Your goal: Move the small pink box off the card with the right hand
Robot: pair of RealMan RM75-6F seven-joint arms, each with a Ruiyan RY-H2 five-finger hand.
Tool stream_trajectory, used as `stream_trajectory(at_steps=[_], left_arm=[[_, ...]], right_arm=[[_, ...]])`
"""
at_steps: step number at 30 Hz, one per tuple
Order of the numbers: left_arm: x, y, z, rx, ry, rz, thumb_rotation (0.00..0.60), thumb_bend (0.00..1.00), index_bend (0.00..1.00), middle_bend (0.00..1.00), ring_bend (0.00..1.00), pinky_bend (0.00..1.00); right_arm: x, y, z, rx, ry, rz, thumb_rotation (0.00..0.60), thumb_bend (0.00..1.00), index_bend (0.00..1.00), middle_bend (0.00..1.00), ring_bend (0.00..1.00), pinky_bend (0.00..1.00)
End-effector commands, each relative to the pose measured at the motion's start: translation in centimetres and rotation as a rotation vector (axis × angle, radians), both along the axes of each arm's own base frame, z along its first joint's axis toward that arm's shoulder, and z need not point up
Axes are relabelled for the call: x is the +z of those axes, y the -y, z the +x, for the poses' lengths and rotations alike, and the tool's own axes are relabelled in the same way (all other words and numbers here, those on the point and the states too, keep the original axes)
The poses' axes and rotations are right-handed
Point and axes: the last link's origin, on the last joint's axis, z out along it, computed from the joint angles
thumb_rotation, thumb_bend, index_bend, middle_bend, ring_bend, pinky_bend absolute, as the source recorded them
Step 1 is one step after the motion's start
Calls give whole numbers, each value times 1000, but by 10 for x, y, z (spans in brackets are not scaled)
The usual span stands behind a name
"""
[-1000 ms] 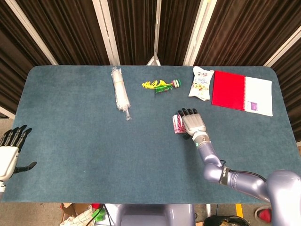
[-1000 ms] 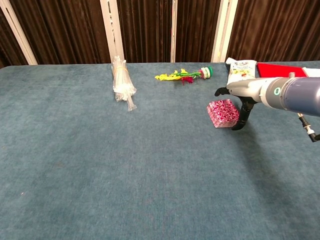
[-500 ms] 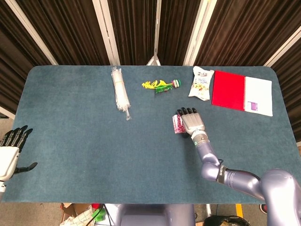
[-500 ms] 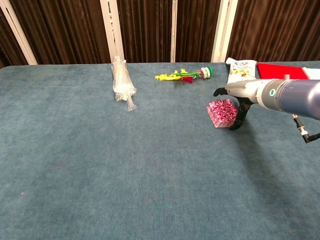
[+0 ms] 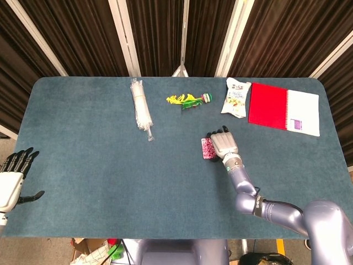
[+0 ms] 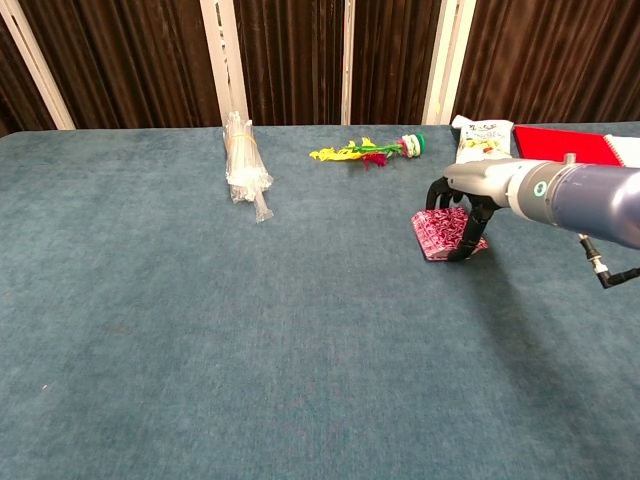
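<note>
The small pink patterned box [image 5: 207,148] lies right of the table's middle; in the chest view the box [image 6: 437,232] sits tilted, its left side showing. My right hand [image 5: 222,144] is on top of it, fingers curled down over its far and near sides, gripping it; the chest view shows the same hand [image 6: 470,195] arched over the box. I cannot make out a card under the box. My left hand [image 5: 11,179] hangs off the table's left front corner with its fingers spread, holding nothing.
A clear-wrapped bundle [image 5: 141,109] lies at the back left. A yellow-green toy [image 5: 188,100] is at the back centre. A snack bag [image 5: 236,97] and a red notebook [image 5: 283,108] lie at the back right.
My right hand has slid left over the box and its fingers have curled down around it. The box has tipped from flat to tilted. The left hand has barely moved.
</note>
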Motion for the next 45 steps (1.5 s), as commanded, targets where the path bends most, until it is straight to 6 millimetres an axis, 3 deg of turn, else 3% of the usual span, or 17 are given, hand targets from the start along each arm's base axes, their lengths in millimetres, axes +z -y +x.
stream_trajectory(at_steps=[1, 11, 18, 27, 39, 45], left_arm=[[0, 0, 0, 0, 2, 0, 600, 0, 0, 0, 0, 0], [0, 0, 1, -3, 4, 5, 600, 0, 0, 0, 0, 0], [0, 2, 1, -10, -6, 8, 600, 0, 0, 0, 0, 0], [-1, 3, 2, -13, -16, 7, 600, 0, 0, 0, 0, 0], [-1, 2, 1, -3, -16, -2, 600, 0, 0, 0, 0, 0], [-1, 2, 1, 0, -14, -4, 600, 0, 0, 0, 0, 0]], right_arm=[[4, -1, 0, 7, 8, -11, 600, 230, 537, 490, 227, 8], [35, -14, 2, 42, 31, -60, 600, 230, 539, 491, 228, 10], [55, -27, -16, 14, 20, -83, 600, 230, 539, 491, 228, 10], [55, -32, -37, -28, -7, -85, 600, 230, 539, 491, 228, 10], [44, -27, -47, -61, -33, -79, 600, 230, 504, 490, 191, 10], [37, -25, -54, -77, -45, -72, 600, 231, 371, 409, 135, 10]])
